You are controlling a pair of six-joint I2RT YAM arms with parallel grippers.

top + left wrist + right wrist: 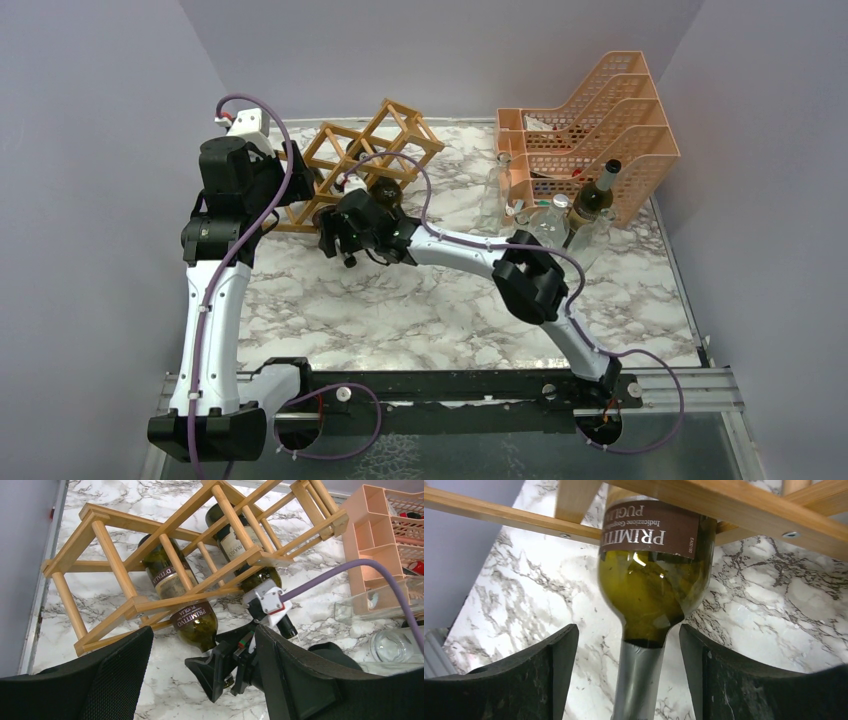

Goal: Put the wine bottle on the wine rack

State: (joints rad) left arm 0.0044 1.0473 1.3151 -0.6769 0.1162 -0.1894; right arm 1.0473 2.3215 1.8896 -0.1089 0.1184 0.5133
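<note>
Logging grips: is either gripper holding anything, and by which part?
Nothing is held. The right gripper stands open around the wine bottle at its neck, not touching; the left gripper is open, empty.

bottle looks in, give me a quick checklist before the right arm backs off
1. Right hand open, clear of the neck on both sides: ok.
2. Primitivo bottle body lying inside a wine rack cell: ok.
3. Bottle seated firmly enough not to slide out: cannot tell.
4. Left hand open and empty: ok.
5. Second bottle lying in its own cell: ok.
</note>
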